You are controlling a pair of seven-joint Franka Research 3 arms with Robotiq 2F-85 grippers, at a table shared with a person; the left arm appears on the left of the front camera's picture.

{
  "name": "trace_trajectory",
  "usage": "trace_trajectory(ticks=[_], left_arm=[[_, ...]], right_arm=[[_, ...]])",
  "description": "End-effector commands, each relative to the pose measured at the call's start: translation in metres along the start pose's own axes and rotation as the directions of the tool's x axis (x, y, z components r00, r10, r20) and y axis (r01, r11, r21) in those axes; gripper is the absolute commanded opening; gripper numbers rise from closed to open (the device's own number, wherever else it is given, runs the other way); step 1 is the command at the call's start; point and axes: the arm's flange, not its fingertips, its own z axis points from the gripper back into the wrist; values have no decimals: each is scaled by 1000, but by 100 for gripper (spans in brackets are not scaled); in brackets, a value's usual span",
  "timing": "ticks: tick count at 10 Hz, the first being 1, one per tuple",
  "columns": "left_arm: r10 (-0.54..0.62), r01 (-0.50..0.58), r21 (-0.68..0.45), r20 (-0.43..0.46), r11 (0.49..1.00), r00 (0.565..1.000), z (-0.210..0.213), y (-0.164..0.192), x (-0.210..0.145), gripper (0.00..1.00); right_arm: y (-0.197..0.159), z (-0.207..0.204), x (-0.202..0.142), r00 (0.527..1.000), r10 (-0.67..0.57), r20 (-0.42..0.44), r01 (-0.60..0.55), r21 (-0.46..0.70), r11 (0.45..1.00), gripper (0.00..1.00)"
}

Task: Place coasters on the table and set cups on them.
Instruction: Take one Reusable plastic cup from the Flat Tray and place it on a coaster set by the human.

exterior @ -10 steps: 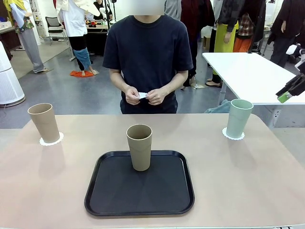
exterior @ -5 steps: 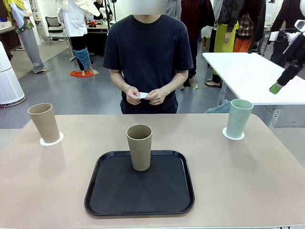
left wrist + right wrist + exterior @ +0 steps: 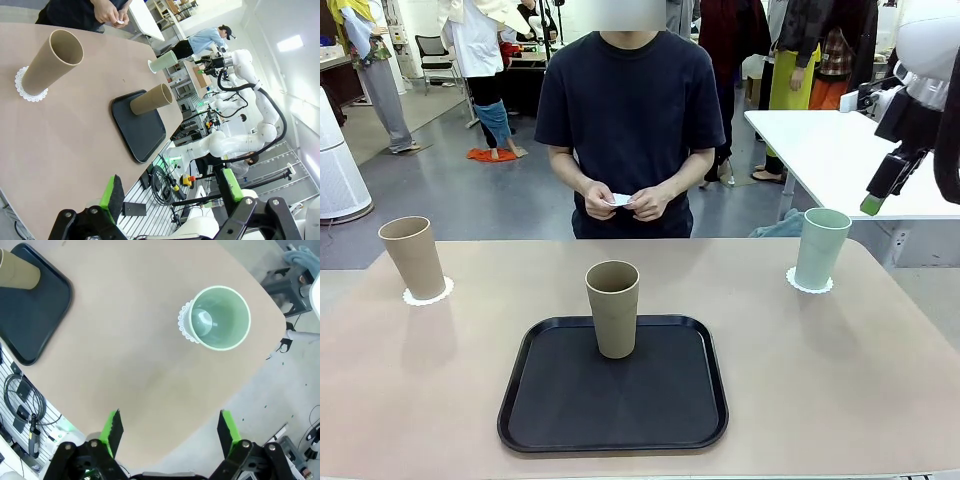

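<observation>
We are holding our right pincer (image 3: 169,426) high over the far right corner of the desk (image 3: 840,380), its fingers spread wide and carrying nothing. Below it the mint cup (image 3: 220,317) is standing upright on a coaster (image 3: 184,322). Our left pincer (image 3: 171,189) is likewise gaping empty, hovering by the desk's edge. The left tan cup (image 3: 412,257) is sitting on a second coaster (image 3: 427,295), while the middle tan cup (image 3: 613,308) is standing in the black tray (image 3: 613,410). The person's hands (image 3: 648,203) are pinching a small white piece (image 3: 619,200).
</observation>
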Motion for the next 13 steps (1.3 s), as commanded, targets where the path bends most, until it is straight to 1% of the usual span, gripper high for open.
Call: trace_trajectory(ticks=[1, 11, 12, 13], left_arm=[[8, -8, 7, 7, 1000, 1000, 2, -2, 0, 100], [8, -8, 7, 7, 1000, 1000, 2, -2, 0, 100], [8, -8, 7, 7, 1000, 1000, 2, -2, 0, 100], [8, -8, 7, 7, 1000, 1000, 2, -2, 0, 100]], right_arm=[[-3, 8, -7, 1000, 4, 6, -4, -19, 1000, 100], [-3, 8, -7, 1000, 4, 6, -4, -19, 1000, 100], [-2, 9, -5, 1000, -5, 20, 6, -6, 1000, 100], [5, 12, -35, 995, -33, 98, 22, 113, 993, 100]])
